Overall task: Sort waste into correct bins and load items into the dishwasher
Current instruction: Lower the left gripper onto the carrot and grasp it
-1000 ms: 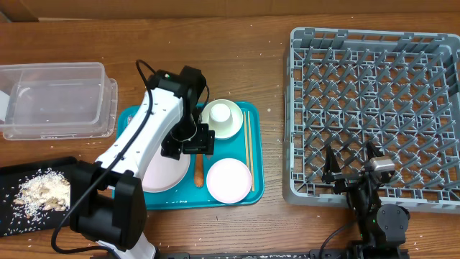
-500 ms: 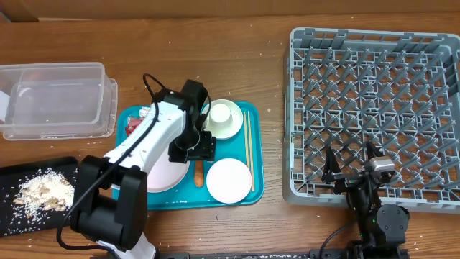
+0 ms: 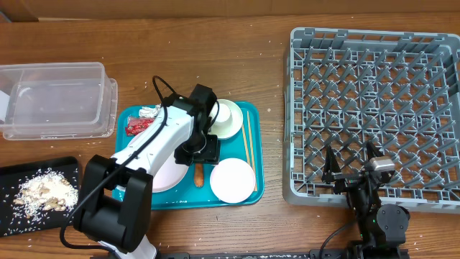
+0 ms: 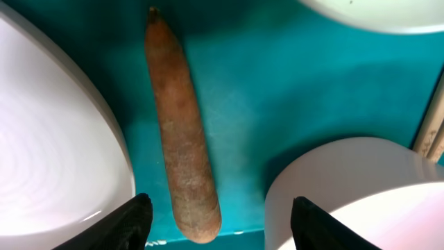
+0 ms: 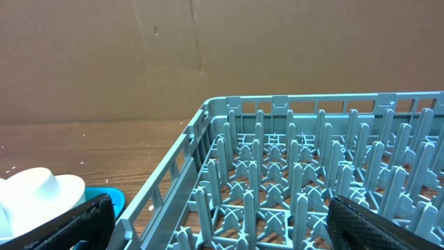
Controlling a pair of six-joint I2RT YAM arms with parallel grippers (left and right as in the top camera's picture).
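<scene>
Over the teal tray, the left tool hangs with its two dark fingertips spread wide and nothing held. The thick end of the carrot lies on the tray between them, touching neither as far as the wrist view shows. Just left of the carrot in that view curves the rim of the white plate; to its right sits a white bowl, and the chopsticks show at the far edge.

From overhead, the carrot lies between plate and bowl. A second bowl with a small cup in it stands at the tray's far side, the chopsticks beside it. A red wrapper lies in the tray's left corner.

On the brown wooden surface, a clear tub stands to the left, and a black tray holding rice scraps lies nearer. The grey dish rack fills the right side.

At the rack's near edge the right tool is parked, fingers wide apart and gripping nothing. A plain brown wall rises behind.
</scene>
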